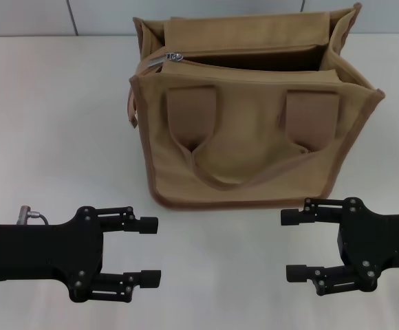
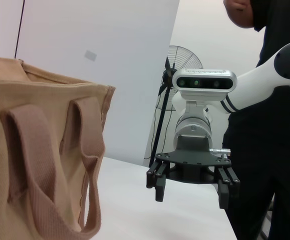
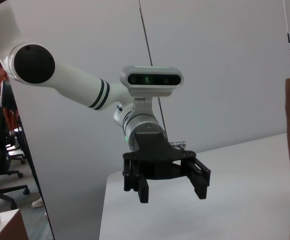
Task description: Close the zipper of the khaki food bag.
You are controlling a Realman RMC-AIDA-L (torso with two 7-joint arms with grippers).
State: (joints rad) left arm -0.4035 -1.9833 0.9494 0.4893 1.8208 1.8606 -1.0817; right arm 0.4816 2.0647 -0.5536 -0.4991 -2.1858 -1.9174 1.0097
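Left pincer (image 1: 150, 251), right pincer (image 1: 292, 245) both released, near table (image 1: 48, 137) – boxy canvas khaki food bag (image 1: 254, 137) gaping, zipper (image 1: 174, 56) metal

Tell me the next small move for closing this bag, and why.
Probably raise the left hand toward the zipper's silver pull tab. The khaki food bag gapes open on top, the tab sits at its left end, and both hands, the right hand too, hover open, low in front, touching nothing.
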